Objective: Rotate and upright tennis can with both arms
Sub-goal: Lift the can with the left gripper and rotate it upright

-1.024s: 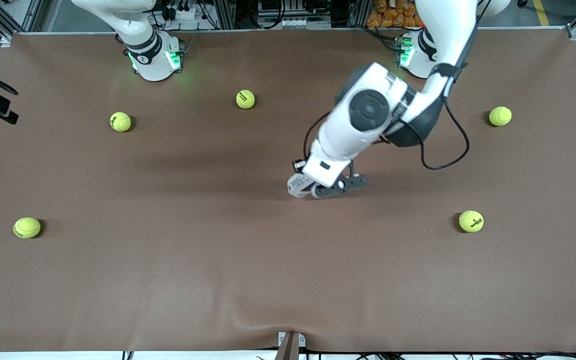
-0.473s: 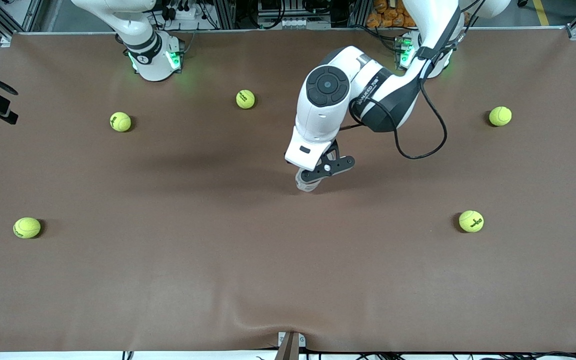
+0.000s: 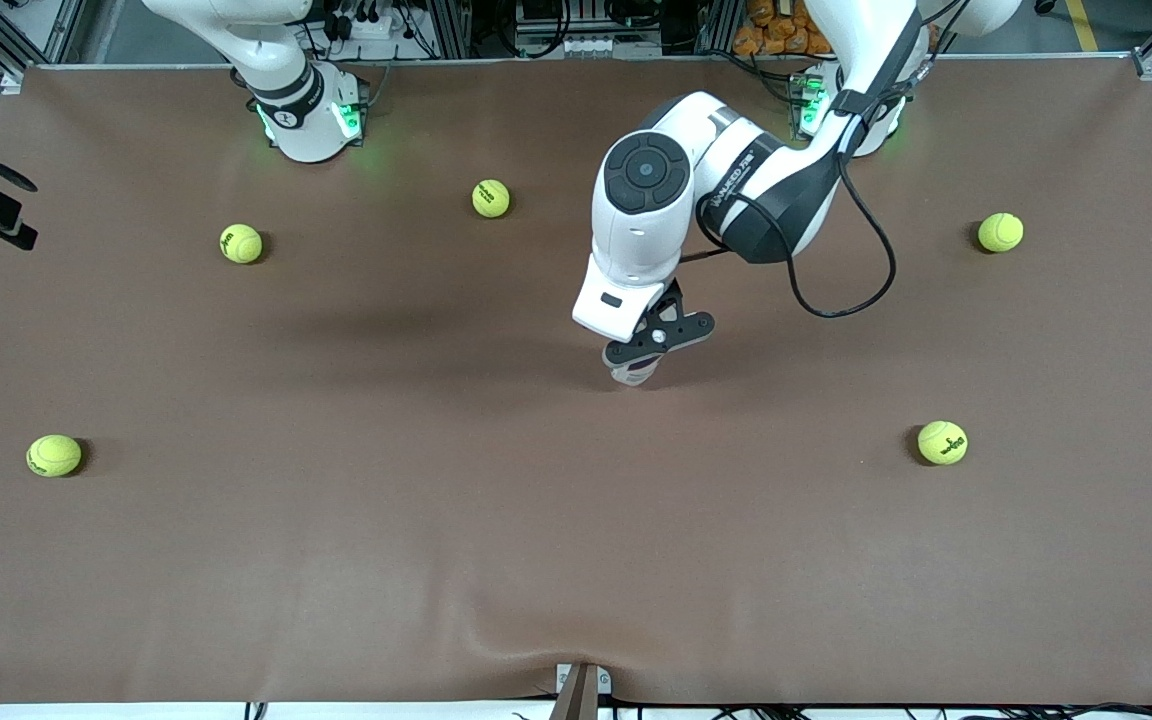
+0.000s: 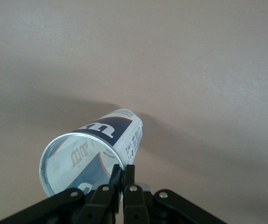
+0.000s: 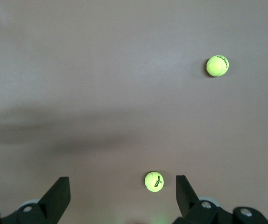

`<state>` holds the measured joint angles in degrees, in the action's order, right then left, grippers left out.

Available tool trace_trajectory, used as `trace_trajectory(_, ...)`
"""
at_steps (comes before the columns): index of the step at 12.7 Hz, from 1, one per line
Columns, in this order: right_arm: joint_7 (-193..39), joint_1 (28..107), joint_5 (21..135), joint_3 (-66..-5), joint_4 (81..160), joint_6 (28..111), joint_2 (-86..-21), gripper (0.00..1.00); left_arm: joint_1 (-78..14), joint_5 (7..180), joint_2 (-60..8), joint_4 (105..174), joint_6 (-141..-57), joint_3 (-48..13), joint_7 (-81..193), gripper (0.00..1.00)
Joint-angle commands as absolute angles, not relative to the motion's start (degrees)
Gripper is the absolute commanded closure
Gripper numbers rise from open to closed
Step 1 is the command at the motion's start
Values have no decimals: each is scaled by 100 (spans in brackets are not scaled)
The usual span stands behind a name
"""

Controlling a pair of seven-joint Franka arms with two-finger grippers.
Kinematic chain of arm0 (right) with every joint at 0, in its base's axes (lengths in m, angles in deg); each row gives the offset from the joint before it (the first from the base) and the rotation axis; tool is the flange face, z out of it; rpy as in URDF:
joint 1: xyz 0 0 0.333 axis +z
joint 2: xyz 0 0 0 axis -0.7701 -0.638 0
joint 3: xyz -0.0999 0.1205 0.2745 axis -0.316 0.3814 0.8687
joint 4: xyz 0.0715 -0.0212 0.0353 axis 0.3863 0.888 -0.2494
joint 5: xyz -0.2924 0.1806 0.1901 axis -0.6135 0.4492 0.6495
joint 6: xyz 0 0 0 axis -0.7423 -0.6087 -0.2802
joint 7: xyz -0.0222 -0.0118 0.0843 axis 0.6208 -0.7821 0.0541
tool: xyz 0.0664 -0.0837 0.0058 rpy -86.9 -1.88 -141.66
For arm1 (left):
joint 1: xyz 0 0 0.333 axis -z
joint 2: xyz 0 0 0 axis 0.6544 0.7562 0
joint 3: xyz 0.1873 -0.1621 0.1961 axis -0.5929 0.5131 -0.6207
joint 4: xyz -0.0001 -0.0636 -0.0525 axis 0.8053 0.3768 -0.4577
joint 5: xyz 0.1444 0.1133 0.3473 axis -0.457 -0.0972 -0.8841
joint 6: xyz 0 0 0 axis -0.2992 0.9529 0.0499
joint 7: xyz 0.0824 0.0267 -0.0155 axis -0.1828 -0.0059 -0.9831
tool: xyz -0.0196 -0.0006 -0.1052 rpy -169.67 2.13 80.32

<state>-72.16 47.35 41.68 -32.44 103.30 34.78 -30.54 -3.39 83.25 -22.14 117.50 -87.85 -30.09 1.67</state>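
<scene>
In the middle of the table [image 3: 576, 560], the left gripper [image 3: 644, 360] pinches the rim of the can [image 4: 94, 147], which leans over. At the table's left edge, the right gripper [image 5: 120, 200] waits wide open, holding nothing, above two balls [image 5: 153, 181].

The left hand [image 3: 648, 352] and arm cover nearly all the tennis can [image 3: 630, 374] in the front view.

The left arm [image 3: 736, 180] reaches out from its base, wrist bent down over mid-counter, left claw [image 4: 123, 179] pinched on the tennis can's rim. The right arm [image 3: 266, 50] waits, right claw [image 5: 122, 196] spread wide.
</scene>
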Motion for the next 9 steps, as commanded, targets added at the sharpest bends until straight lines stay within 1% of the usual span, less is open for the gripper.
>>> trace_trajectory(1,-7279,4676,4077,-3190,10243,3461,-3101,0,-273,8163,-2149,11577,-8631,-3044,39,100)
trace_trajectory(9,-7279,4658,4068,-3190,10234,3461,-3101,0,-53,8128,-1921,11542,-8772,-3044,-268,100)
